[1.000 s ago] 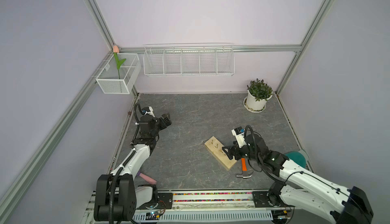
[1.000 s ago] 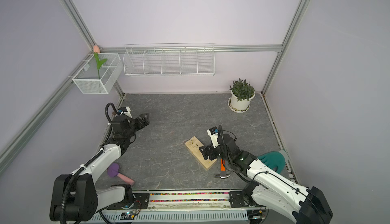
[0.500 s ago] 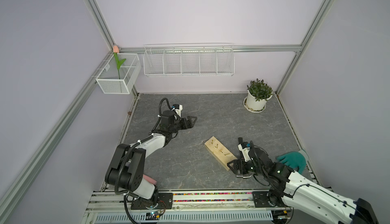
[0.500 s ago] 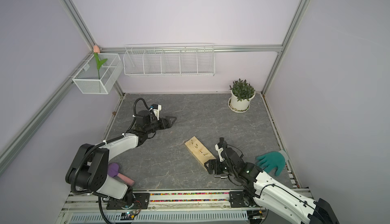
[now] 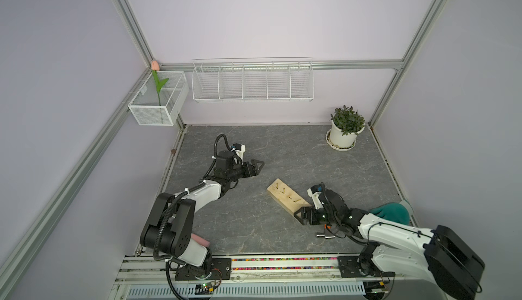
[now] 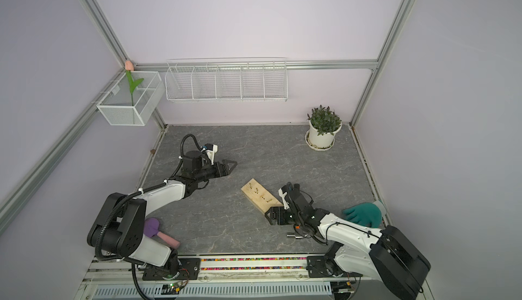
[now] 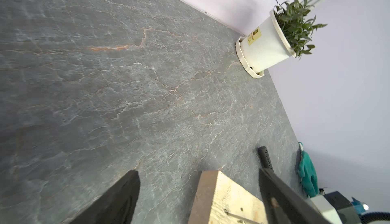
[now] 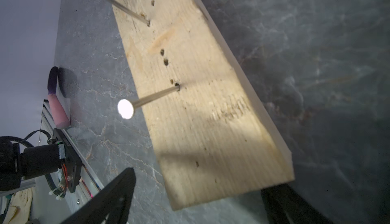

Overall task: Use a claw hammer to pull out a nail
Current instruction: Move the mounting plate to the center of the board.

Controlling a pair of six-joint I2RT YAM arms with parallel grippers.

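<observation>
While both pincers stand spread and hold nothing, the claw hammer (image 5: pixel 324 236) lies untouched on the table (image 5: pixel 282 149) at lower right of both top views. It is mostly hidden beneath the right arm, so only its silver head and orange band show. Just left of it, the right gripper (image 5: pixel 298 218) straddles the near end of the wood block (image 5: pixel 285 195), a finger on either side; contact cannot be told. Left of centre, the left gripper (image 5: pixel 258 168) points at the block's far end, apart from it. Judgement: the step in hand is bracing the block. To do it well, close on the bare end, clear of the nearest nail (image 8: pixel 156 97) standing from the face, and press flat so the block cannot pivot. Then take the hammer low on its handle for leverage. Containers: the mesh basket (image 5: pixel 158 106), upper left, holds one artificial tulip (image 5: pixel 158 86). The wire rack (image 5: pixel 252 82), upper centre, shows nothing in its compartments. The white pot (image 5: pixel 340 137), upper right, holds a green plant (image 5: pixel 347 118).
</observation>
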